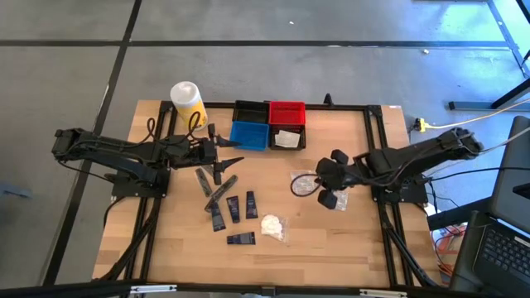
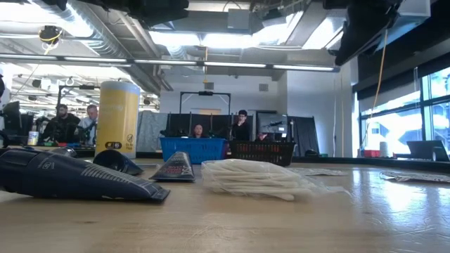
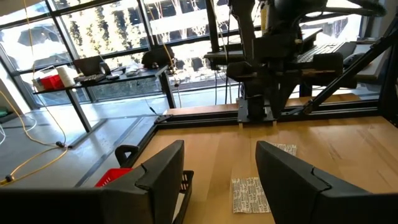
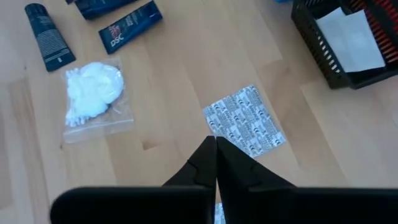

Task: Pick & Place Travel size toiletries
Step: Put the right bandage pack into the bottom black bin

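Note:
Several flat dark tubes [image 1: 233,207] lie near the table's middle, one of them close in the low view [image 2: 70,179]. A white wad in clear wrap [image 1: 272,225] [image 4: 93,90] [image 2: 253,179] lies flat to their right. Clear printed packets [image 1: 303,183] [image 4: 245,121] [image 3: 252,193] lie further right. My left gripper [image 1: 224,156] [image 3: 221,180] is open, held level above the table by the blue bin and left of the tubes' far end. My right gripper [image 1: 319,178] [image 4: 216,155] is shut and empty, raised over the packets.
Small square bins stand at the far middle: black [image 1: 251,112], red [image 1: 286,112], blue [image 1: 250,135], and a black one [image 4: 323,56] with a white packet inside. A yellow container with a white top [image 1: 188,103] [image 2: 118,116] stands far left. People sit beyond the table.

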`<act>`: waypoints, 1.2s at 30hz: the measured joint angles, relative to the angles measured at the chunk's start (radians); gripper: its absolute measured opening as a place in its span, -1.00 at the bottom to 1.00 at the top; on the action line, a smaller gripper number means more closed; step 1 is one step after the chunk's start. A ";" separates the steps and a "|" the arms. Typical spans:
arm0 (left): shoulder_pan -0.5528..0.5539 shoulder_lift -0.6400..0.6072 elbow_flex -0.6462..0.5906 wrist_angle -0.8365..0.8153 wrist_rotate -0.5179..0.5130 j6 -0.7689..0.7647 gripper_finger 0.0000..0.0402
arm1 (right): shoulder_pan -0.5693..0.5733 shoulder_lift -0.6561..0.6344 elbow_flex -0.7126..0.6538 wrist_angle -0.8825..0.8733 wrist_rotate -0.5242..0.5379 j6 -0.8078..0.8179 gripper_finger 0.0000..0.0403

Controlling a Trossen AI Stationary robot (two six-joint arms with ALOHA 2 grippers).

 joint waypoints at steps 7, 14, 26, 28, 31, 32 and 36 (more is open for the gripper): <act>0.000 0.000 0.000 0.000 0.000 0.000 -0.02 | 0.071 0.035 -0.050 0.000 0.011 0.077 -0.88; 0.000 0.000 0.000 0.000 0.000 0.000 -0.02 | 0.102 0.063 -0.115 0.000 -0.032 0.142 -0.86; 0.000 0.000 0.000 0.000 0.000 0.000 -0.02 | 0.217 0.077 -0.211 0.041 -0.050 0.332 -0.58; 0.000 0.000 0.000 0.000 0.000 0.000 -0.02 | 0.239 0.077 -0.234 0.067 -0.043 0.341 -0.50; 0.000 0.000 0.000 0.000 0.000 0.000 -0.02 | 0.261 0.077 -0.266 0.088 -0.034 0.348 -0.37; 0.000 0.000 0.000 0.000 0.000 0.000 -0.02 | 0.266 0.077 -0.275 0.091 -0.029 0.348 -0.34; 0.000 0.000 0.000 0.000 0.000 0.000 -0.02 | 0.271 0.077 -0.309 0.092 -0.007 0.347 -0.20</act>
